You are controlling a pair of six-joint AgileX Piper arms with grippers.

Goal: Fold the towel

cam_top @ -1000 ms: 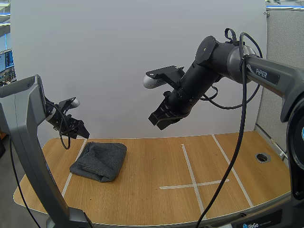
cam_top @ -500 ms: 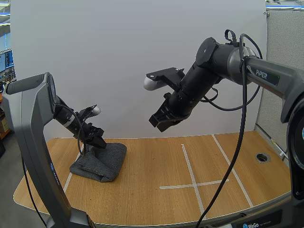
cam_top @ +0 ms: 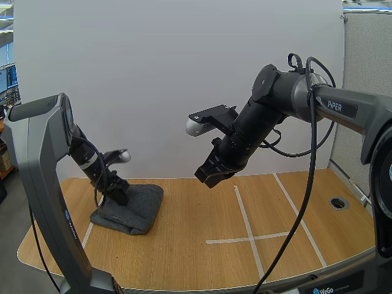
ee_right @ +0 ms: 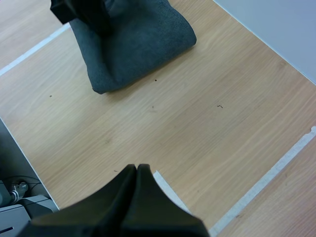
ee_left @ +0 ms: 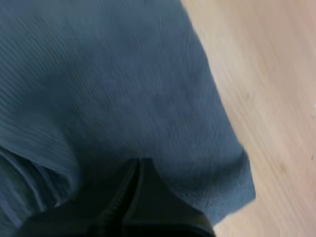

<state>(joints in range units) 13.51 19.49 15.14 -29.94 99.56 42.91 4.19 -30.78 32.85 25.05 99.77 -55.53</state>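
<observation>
Left gripper (cam_top: 120, 195): fingers closed together as one dark wedge, tip down on the folded grey towel (cam_top: 139, 207). Towel lies near the worktop's (cam_top: 184, 263) left edge, beside a white tape line (cam_top: 86, 236). Right gripper (cam_top: 208, 176): fingers closed on nothing, raised above the worktop's middle, well apart from the towel.

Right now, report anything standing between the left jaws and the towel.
Nothing visible does. The left jaws, shut together, are right at the towel, their tip over its top surface with no gap to see. The right jaws hang well apart, high above the middle of the table.
</observation>
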